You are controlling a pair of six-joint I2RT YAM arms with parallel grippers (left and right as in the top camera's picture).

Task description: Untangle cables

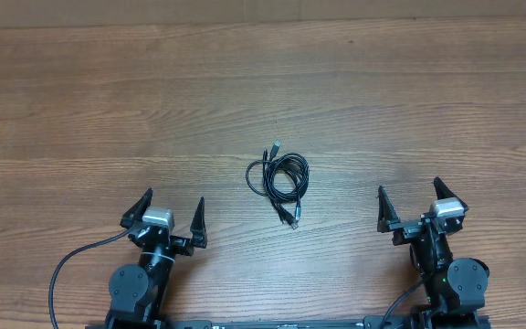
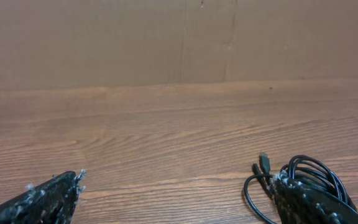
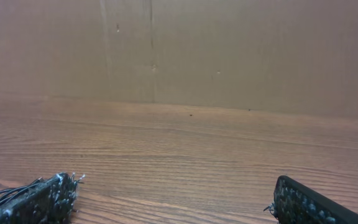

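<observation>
Cables (image 1: 278, 178) lie in one loose black coil at the middle of the wood-grain table (image 1: 108, 91), thin glossy cords looped several times into a rough oval. You have the bundle between your two arms and a little farther out than either, touching neither. Its long axis runs far to near, leaning slightly right at the near end. One small plug (image 1: 277, 146) pokes out toward the far edge, and another trails toward the near edge. How many separate cords make up the coil you cannot tell from overhead; it may be two or more.

Your left gripper (image 1: 174, 196) sits near-left of the coil, jaws spread wide and holding nothing, its dark tapered fingers pointing toward the far side. In the left wrist view the cables (image 2: 309, 171) show just beyond the right finger (image 2: 303, 202), whose pad is rough and studded. Your right gripper (image 1: 408, 185) sits near-right, well apart from the coil, jaws likewise spread and holding nothing. Its wrist view catches only a few black loops of the cables (image 3: 8, 191) past the left finger (image 3: 42, 199).

Flat wooden planks stretch on every side of the coil, with broad open room to the far, left and right. A plain brown wall (image 2: 104, 37) closes the far edge.
</observation>
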